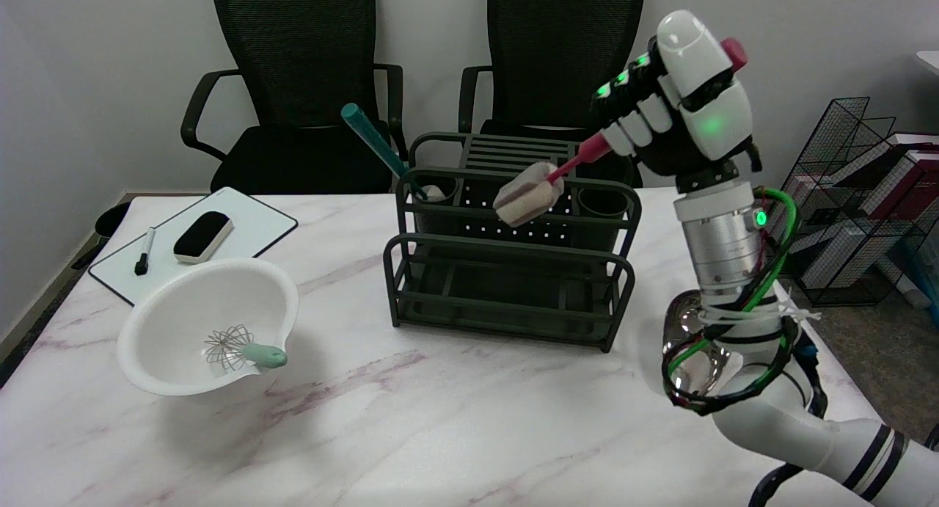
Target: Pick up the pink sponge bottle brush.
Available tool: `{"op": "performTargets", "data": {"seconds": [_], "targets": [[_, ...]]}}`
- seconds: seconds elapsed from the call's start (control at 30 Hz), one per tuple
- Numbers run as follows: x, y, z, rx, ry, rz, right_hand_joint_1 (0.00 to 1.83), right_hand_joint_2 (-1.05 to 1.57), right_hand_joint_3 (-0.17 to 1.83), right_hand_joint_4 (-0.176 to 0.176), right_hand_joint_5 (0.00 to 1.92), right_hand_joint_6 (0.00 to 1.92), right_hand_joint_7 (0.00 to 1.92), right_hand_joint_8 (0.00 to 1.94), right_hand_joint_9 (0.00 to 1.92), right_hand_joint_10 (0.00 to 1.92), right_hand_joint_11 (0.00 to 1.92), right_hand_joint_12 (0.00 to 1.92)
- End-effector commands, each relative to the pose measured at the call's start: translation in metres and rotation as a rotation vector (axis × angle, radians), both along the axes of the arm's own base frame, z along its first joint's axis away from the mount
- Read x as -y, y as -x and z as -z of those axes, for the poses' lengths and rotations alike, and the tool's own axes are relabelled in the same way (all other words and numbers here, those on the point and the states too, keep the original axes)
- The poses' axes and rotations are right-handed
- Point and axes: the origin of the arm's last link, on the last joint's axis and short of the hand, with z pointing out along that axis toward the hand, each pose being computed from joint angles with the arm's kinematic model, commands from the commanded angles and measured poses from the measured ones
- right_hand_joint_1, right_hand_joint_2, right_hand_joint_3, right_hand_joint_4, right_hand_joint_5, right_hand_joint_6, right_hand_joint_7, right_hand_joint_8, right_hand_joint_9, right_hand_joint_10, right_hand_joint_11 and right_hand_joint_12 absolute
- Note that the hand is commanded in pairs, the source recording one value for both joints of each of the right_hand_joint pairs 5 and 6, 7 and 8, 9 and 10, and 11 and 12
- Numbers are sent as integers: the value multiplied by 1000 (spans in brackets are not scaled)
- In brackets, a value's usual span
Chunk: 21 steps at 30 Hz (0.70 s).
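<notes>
My right hand (678,100) is raised above the right end of the dark green rack (506,301) and grips the pink handle of the sponge bottle brush (530,194). The brush slants down to the left, its pale sponge head hanging in the air over the rack's back row. The pink end of the handle sticks out behind the hand at the upper right. The fingers are wrapped round the handle.
A teal-handled brush (378,144) leans in the rack's left cup. A white bowl (169,323) holding a small whisk (238,349) sits front left. Behind it lies a whiteboard (249,232) with an eraser and a marker. A shiny metal object (689,345) lies by my forearm. Two black chairs stand behind the table.
</notes>
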Motion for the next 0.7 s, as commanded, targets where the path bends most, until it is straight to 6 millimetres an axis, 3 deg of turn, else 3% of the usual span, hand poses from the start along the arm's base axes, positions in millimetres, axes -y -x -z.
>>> {"op": "performTargets", "data": {"seconds": [0.03,0.5,0.7], "targets": [[-24,48,39,-47,-115,121,875,1571,677,0,1920,1920,1920,1920,1920,1920,1920,1920],[-31,41,44,-31,-128,103,879,1571,770,0,1920,1920,1920,1920,1920,1920,1920,1920],[-32,50,43,-14,-123,140,872,1571,800,0,1920,1920,1920,1920,1920,1920,1920,1920]]}}
